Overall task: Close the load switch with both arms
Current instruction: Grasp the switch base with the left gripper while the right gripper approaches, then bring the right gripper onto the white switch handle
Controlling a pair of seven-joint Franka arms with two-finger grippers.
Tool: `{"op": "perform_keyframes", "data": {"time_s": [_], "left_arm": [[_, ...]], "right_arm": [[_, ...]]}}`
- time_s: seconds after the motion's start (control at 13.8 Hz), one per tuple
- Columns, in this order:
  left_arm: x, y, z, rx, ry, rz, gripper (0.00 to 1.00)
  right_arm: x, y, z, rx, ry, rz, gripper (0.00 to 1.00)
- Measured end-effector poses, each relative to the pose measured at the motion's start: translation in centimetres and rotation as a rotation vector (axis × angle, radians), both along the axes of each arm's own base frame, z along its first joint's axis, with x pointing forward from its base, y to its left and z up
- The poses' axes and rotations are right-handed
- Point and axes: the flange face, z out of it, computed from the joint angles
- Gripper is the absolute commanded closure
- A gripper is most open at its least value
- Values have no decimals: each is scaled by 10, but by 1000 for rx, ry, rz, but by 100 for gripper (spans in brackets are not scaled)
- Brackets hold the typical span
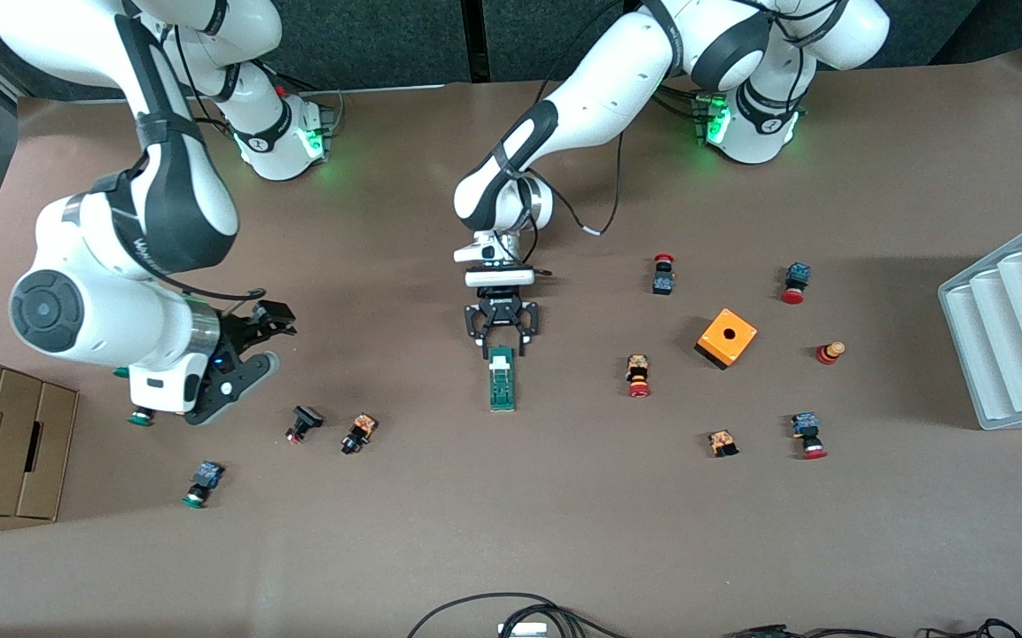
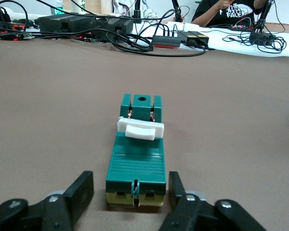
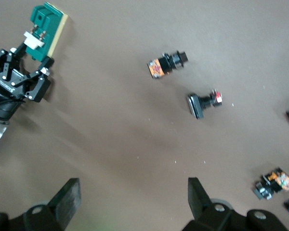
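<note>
Brown table [image 1: 511, 532]; left hand [image 1: 502, 341] fingers apart astride load switch [image 1: 501, 379] end; right hand [image 1: 249, 354] spread, moves.

White jointed arms [image 1: 617, 80], dark grey bands, green-lit bases [image 1: 713, 124], black cables, seemingly black end effectors [image 1: 502, 344]

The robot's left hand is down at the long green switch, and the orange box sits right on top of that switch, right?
Not quite. The left hand is down at the green switch, but the orange box isn't on it. The front view shows the box on the table, apart from the switch, toward the left arm's end.
</note>
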Motion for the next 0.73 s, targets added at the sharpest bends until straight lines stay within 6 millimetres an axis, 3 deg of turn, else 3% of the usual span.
{"op": "perform_keyframes", "data": {"time_s": [0.51,0.73], "left_arm": [[-4,-2,-1,-1,-14,1,42],[-6,-2,-3,6,-24,-2,56]], "right_arm": [[-3,58,-15,20,-59,148,1],[-5,88,-31,25,-85,200,1]]}}
